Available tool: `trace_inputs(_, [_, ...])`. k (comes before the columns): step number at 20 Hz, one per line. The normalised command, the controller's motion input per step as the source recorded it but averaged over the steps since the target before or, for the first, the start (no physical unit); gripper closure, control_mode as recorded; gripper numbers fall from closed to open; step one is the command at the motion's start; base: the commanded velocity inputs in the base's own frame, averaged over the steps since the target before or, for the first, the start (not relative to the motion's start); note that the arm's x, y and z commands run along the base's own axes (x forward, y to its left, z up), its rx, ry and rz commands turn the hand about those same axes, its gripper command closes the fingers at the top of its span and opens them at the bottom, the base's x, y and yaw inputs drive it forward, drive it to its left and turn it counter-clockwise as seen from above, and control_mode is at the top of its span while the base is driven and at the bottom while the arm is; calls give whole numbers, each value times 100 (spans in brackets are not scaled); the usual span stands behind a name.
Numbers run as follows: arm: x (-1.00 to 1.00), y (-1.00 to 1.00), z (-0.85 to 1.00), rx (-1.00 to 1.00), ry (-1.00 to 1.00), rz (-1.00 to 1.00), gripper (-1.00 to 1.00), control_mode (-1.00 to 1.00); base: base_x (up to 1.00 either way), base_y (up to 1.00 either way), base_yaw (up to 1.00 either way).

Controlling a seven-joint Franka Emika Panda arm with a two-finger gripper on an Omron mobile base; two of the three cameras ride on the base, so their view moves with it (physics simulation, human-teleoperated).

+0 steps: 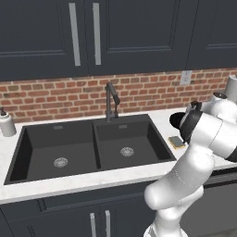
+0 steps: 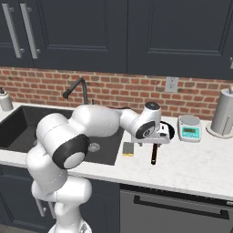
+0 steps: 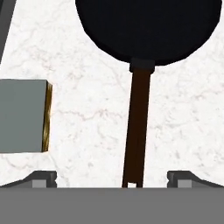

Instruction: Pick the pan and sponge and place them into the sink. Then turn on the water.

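The black pan [image 3: 148,26] lies on the marble counter right of the sink [image 1: 28,148], its long brown handle [image 3: 138,127] pointing toward the counter's front edge. In the right base view the hand covers part of the pan [image 2: 167,131]. My gripper [image 3: 113,179] hangs open just above the handle, one fingertip on each side of it, gripping nothing. The yellow sponge [image 3: 22,116] with its dark scouring face up sits left of the handle, between pan and sink [image 2: 13,127]. The sponge [image 1: 176,141] also shows in the left base view, and the sponge [image 2: 129,149] in the right base view. Both basins hold nothing.
A dark faucet [image 1: 111,99] stands behind the divider between the basins. A soap dispenser [image 1: 6,122] sits at the sink's left. Right of the pan are a kitchen scale [image 2: 189,127] and a steel canister [image 2: 223,113]. Brick wall and dark cabinets rise behind.
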Motion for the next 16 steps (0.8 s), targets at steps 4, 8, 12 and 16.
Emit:
trace_inputs(4, [23,-8,-26,0,0,0,-100,-100,0,0,0])
trace_inputs(8, [22,-3,-29,0,2,0,-100,-100,0,0,0])
trace_inputs(12, [24,-1,-24,0,3,0,-100,-100,0,0,0])
trace_inputs(16, [16,-14,-16,0,0,0,-100,-100,0,0,0])
